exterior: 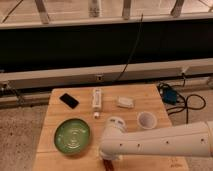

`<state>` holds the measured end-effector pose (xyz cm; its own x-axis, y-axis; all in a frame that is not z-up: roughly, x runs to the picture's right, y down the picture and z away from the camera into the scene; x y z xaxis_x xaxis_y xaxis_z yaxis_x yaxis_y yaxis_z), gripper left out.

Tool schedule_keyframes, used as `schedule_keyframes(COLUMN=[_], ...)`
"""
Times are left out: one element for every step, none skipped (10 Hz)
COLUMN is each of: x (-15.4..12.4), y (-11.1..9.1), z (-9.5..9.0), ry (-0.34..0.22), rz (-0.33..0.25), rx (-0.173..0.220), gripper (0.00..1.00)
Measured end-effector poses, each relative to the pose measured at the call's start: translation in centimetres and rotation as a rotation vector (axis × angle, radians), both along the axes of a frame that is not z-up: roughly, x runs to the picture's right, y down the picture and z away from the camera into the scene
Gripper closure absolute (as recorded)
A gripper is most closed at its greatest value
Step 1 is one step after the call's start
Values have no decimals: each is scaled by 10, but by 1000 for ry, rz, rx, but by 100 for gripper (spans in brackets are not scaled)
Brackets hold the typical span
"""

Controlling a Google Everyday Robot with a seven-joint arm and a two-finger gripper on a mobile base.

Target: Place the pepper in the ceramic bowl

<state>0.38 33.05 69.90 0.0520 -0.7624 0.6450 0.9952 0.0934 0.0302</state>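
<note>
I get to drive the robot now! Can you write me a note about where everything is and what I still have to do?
Gripper: open, holding nothing, low at the front edge of the table, right over the pepper.
Pepper: on the table under the gripper, mostly hidden by it, to the right of the ceramic bowl.
Ceramic bowl: front left of the table, empty.
Done: gripper lined up at the pepper.
Left: grasp the pepper, lift it, carry it left and drop it in the bowl.
</note>
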Motion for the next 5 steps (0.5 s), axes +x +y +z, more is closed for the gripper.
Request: schedule_keyframes(x=[0, 0, 0, 2, 3], y=[6, 12, 18, 21, 24], z=[4, 9, 13, 16, 17], ry=[-5, -7, -7, -4, -1], rz=[-19, -32, -44, -55, -61], rx=[2, -1, -7, -13, -18], gripper=[25, 25, 25, 26, 29])
